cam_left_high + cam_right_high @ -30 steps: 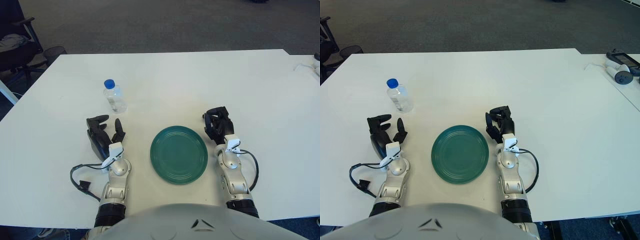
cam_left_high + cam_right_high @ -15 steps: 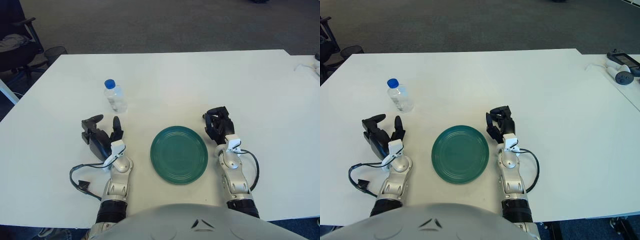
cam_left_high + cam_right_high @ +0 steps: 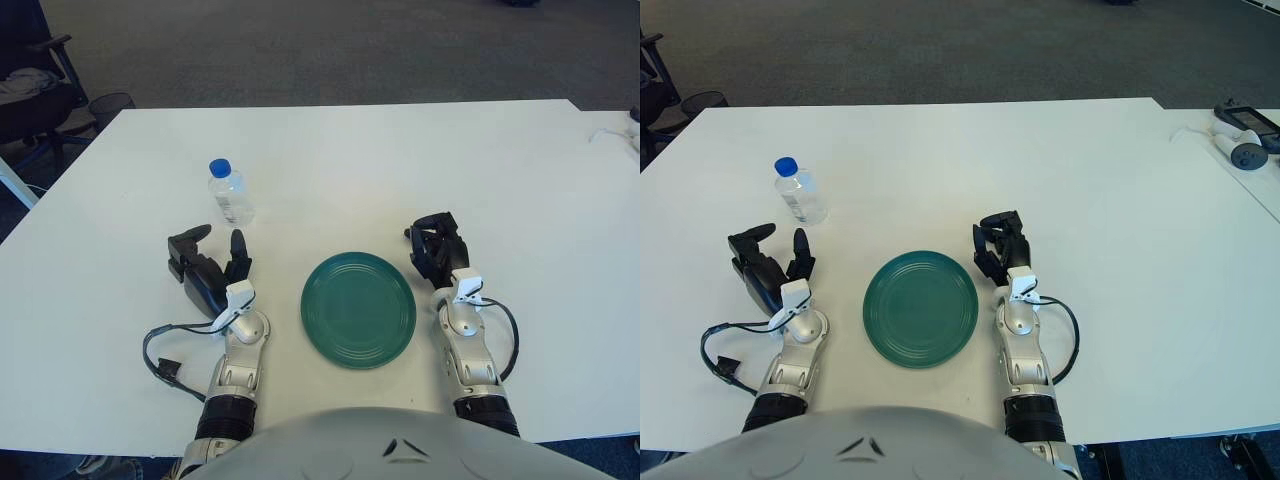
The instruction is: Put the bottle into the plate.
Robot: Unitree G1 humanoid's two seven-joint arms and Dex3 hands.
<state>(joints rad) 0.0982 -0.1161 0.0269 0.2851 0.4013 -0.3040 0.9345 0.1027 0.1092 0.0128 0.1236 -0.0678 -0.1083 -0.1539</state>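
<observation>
A small clear bottle (image 3: 230, 193) with a blue cap stands upright on the white table, left of centre. A dark green plate (image 3: 358, 308) lies near the front edge. My left hand (image 3: 206, 271) is just left of the plate and a short way in front of the bottle, apart from it, with its fingers spread and nothing in them. On the plate's right side shows my right hand (image 3: 436, 248), its fingers curled and holding nothing.
The white table (image 3: 400, 160) stretches far back and to both sides. A white and dark device (image 3: 1240, 135) with a cable lies at the far right. An office chair (image 3: 30, 80) stands beyond the table's left corner.
My left hand has shifted slightly forward and rightward, its fingers opening wider. The right hand, bottle and plate have not moved.
</observation>
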